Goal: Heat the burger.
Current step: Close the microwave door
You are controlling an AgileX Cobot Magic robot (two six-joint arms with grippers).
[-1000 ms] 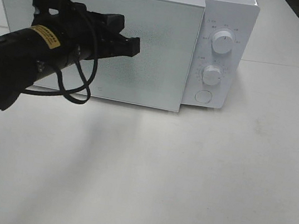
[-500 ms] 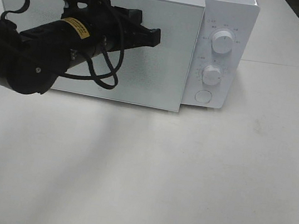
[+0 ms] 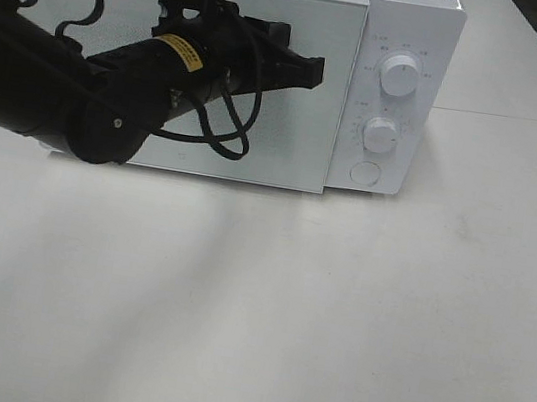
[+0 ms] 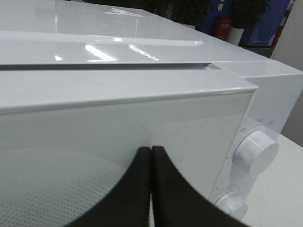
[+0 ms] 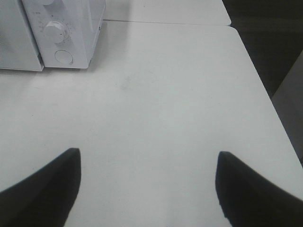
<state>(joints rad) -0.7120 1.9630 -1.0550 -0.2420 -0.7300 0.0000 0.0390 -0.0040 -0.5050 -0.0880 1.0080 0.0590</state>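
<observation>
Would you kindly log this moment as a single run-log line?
left tool: shut, in front of microwave door | right tool: open, empty, above table | burger: not in view

"What did you count?"
"One microwave (image 3: 430, 33), with two knobs (image 3: 400, 75) and one round button (image 3: 365, 173)."
"And grippers?"
"Two: a left gripper (image 3: 316, 72) and a right gripper (image 5: 147, 189). There were two surfaces (image 3: 331, 322) too."

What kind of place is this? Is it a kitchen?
Probably a lab or office test area, not a home kitchen: a white microwave sits on plain white tables, a robot arm hangs before it, potted plants stand behind.
</observation>
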